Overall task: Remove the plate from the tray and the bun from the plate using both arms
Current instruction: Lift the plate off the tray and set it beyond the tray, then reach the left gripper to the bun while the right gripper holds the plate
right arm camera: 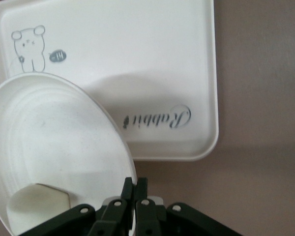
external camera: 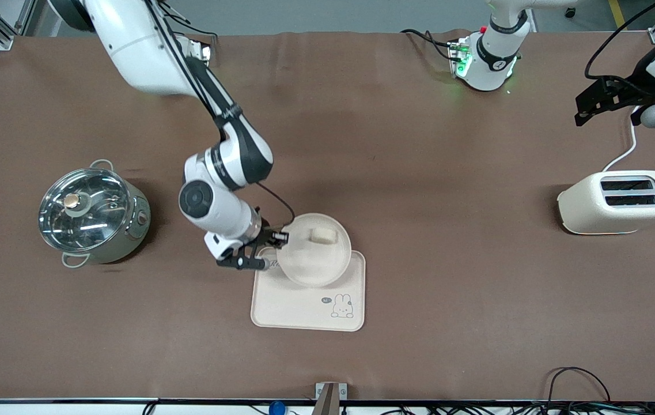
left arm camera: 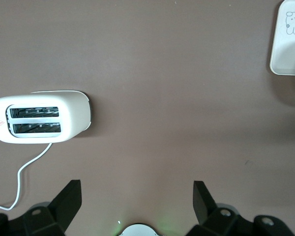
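Observation:
The round cream plate point(external camera: 313, 256) hangs tilted over the tray's edge farthest from the front camera. My right gripper point(external camera: 277, 241) is shut on its rim at the side toward the right arm's end; in the right wrist view the gripper point(right arm camera: 135, 184) pinches the plate point(right arm camera: 54, 142) edge. The pale bun point(external camera: 323, 235) lies in the plate, also seen in the right wrist view point(right arm camera: 37, 201). My left gripper point(external camera: 583, 115) waits open and empty, high over the table's left-arm end; in the left wrist view it point(left arm camera: 137, 196) is over bare mat.
The rectangular cream tray point(external camera: 304, 311) with a rabbit drawing lies under the plate. A lidded steel pot point(external camera: 92, 212) stands toward the right arm's end. A cream toaster point(external camera: 621, 202) with a white cord stands toward the left arm's end.

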Action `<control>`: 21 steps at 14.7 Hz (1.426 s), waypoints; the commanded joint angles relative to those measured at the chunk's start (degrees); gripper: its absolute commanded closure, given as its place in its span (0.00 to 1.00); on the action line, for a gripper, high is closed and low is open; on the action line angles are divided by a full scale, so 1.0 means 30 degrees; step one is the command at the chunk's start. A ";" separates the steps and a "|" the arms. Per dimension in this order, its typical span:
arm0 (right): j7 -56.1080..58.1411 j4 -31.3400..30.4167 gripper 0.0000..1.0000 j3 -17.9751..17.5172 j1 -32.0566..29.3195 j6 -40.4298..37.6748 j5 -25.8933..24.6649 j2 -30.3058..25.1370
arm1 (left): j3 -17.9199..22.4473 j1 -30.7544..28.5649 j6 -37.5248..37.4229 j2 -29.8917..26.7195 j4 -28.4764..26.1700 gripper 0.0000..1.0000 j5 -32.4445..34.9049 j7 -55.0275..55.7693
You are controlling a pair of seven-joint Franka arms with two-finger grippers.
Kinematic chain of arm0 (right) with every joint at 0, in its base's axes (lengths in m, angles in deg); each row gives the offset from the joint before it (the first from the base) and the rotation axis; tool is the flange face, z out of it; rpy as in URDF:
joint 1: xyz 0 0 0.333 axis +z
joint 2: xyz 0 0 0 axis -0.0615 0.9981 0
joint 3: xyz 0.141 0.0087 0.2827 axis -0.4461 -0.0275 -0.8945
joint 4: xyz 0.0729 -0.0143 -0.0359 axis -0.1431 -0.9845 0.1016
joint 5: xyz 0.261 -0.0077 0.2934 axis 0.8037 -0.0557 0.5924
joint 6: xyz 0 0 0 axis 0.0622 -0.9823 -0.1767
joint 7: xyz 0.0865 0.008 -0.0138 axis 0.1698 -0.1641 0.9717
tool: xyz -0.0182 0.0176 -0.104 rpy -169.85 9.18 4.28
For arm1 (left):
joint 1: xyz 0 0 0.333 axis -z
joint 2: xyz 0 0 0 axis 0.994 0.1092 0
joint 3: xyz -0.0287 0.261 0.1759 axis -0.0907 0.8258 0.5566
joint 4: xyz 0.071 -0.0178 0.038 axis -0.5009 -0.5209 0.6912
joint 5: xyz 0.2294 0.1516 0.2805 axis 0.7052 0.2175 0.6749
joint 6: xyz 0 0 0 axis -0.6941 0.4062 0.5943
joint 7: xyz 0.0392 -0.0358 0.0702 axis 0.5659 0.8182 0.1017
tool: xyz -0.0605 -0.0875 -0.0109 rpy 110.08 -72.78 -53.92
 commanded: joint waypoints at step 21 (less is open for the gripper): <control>0.1098 -1.0181 0.00 -0.2631 0.0242 0.8877 0.1196 -0.3897 | -0.0473 0.7118 0.8727 1.0761 0.0007 0.00 -0.0207 1.5379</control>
